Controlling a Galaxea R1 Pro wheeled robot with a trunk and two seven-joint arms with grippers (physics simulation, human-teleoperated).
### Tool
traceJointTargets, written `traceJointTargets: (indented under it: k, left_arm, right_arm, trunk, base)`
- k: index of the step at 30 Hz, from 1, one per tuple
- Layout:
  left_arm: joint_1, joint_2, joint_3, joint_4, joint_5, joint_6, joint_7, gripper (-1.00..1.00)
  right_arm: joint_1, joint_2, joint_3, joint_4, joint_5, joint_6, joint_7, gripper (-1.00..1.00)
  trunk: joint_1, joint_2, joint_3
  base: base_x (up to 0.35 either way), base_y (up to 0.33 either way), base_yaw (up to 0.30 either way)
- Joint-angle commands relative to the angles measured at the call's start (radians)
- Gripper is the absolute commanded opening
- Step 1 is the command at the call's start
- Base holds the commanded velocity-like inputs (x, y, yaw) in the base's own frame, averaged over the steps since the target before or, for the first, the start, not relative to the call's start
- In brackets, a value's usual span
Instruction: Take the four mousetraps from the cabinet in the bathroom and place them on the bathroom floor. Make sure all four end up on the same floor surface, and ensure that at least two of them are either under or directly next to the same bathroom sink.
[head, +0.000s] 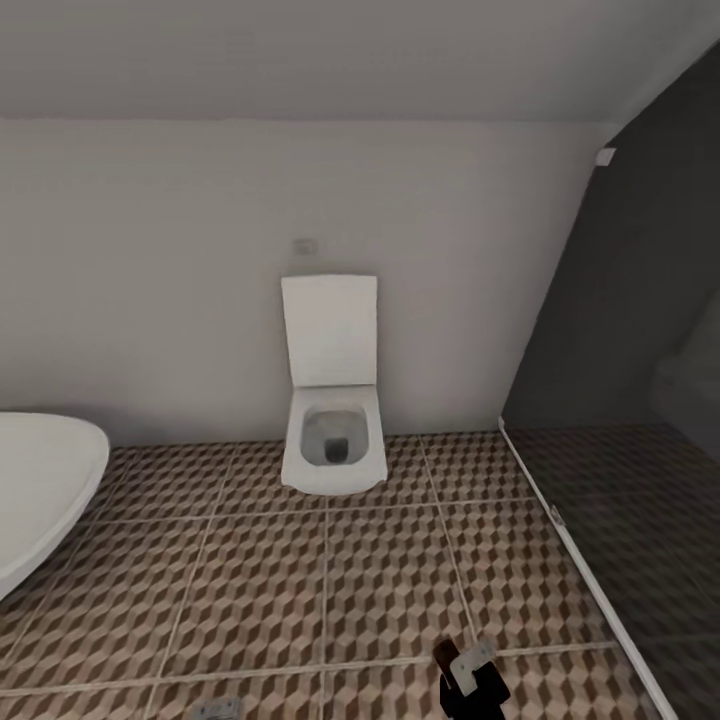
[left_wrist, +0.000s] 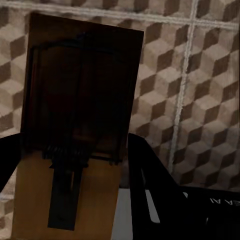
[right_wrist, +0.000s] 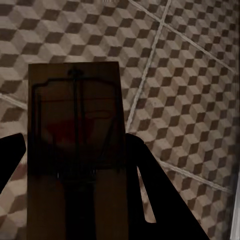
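A brown wooden mousetrap (left_wrist: 80, 90) with a dark wire spring sits between the black fingers of my left gripper (left_wrist: 75, 150), which is shut on it above the cube-patterned bathroom floor (left_wrist: 200, 100). My right gripper (right_wrist: 75, 150) is shut on a second mousetrap (right_wrist: 75, 110), also held over the tiles (right_wrist: 190, 90). In the head view the right gripper (head: 470, 680) pokes in at the bottom edge over the floor (head: 300, 580), and a grey tip of the left gripper (head: 215, 710) shows at the bottom. The cabinet is out of view.
A white wall-hung toilet (head: 333, 440) with its lid raised stands straight ahead against the pale wall. The rim of a white sink (head: 40, 480) juts in at the left. A dark glass shower screen (head: 640, 350) with a white floor rail closes off the right.
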Motion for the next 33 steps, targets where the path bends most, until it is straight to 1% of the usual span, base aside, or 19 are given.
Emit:
traceJointTargets:
  k: [1, 15, 21, 28, 33]
  left_arm:
    - [-0.002, 0.001, -0.008, -0.005, 0.006, -0.008, 0.005, -1.00]
    - [-0.002, 0.000, -0.008, -0.005, 0.006, -0.008, 0.005, -1.00]
    - [-0.002, 0.000, -0.008, -0.005, 0.006, -0.008, 0.005, -1.00]
    - [-0.002, -0.002, -0.010, -0.006, 0.006, -0.008, 0.005, -1.00]
    - [-0.002, -0.002, -0.010, -0.006, 0.006, -0.008, 0.005, -1.00]
  right_arm:
    - [-0.001, 0.000, 0.008, 0.002, -0.008, -0.004, -0.003, -1.00]
    - [-0.001, 0.001, 0.008, 0.002, -0.008, -0.004, -0.003, -1.00]
    - [-0.001, 0.000, 0.008, 0.002, -0.008, -0.004, -0.003, -1.00]
    - [-0.001, -0.007, 0.010, 0.005, -0.008, -0.004, -0.002, -1.00]
    - [-0.001, -0.007, 0.010, 0.003, -0.007, -0.008, -0.002, -1.00]
  trunk:
    - [0.001, 0.000, 0.000]
    - [0.001, 0.000, 0.000]
    - [0.001, 0.000, 0.000]
    - [0.001, 0.000, 0.000]
    - [0.001, 0.000, 0.000]
  base:
    - [0.316, 0.129, -0.121]
    - [0.316, 0.134, -0.018]
    - [0.316, 0.096, 0.154]
    - [0.323, 0.018, 0.033]
    - [0.334, 0.001, 0.002]
